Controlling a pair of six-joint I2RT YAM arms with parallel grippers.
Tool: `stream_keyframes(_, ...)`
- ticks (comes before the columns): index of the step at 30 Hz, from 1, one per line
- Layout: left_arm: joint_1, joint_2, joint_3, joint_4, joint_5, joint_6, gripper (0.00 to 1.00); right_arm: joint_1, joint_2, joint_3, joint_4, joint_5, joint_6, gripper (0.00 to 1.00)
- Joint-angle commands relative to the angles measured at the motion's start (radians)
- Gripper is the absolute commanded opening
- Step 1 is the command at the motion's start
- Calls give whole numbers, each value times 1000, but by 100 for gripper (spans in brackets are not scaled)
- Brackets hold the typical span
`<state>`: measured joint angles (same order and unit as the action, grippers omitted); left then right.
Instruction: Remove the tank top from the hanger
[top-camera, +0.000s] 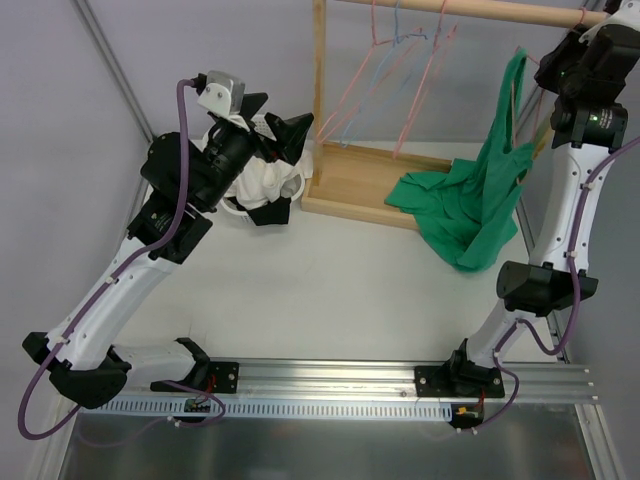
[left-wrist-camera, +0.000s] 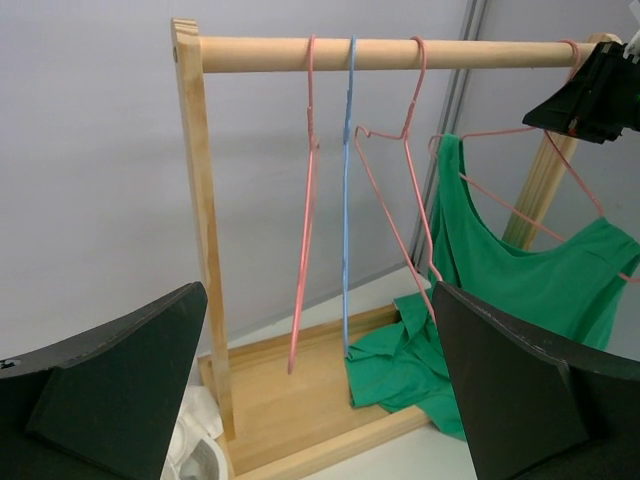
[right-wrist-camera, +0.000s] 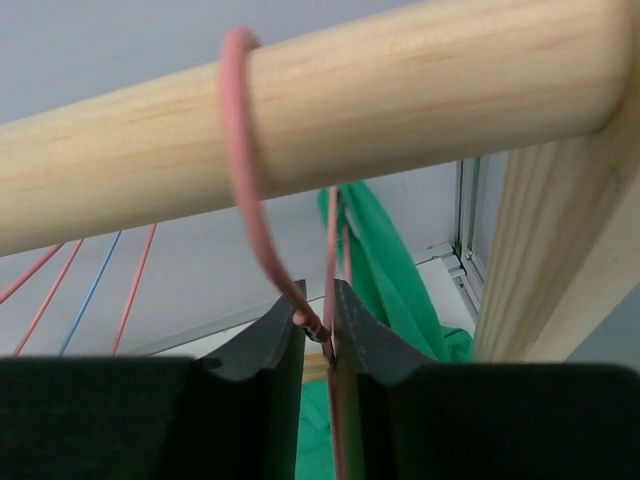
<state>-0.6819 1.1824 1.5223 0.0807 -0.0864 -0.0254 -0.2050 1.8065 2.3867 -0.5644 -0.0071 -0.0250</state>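
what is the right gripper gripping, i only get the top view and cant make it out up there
observer: the right wrist view shows the right gripper pinching the pink hanger at its twisted neck, just under the hook
operator: is the hook off the rod
observer: no, it loops over the rod, close to the end post
operator: how does the tank top sit on it
observer: the left wrist view shows one strap of the tank top over the hanger's end
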Motion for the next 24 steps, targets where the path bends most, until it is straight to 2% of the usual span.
stream_keyframes(1, -10, -20, -4, 67, -10, 48, 99, 16, -12, 43, 70, 42, -35, 17)
stream_keyframes(2, -10, -21, -5, 68, -10, 51, 99, 18, -12, 43, 78, 45, -36, 12)
stream_keyframes(7, -10, -20, -16, 74, -15, 58, 99, 26, -13, 55, 113, 58, -39, 0)
stream_keyframes(24, -10, -24, -10, 79, -16, 58, 99, 42, -56, 75, 218, 29, -21, 0)
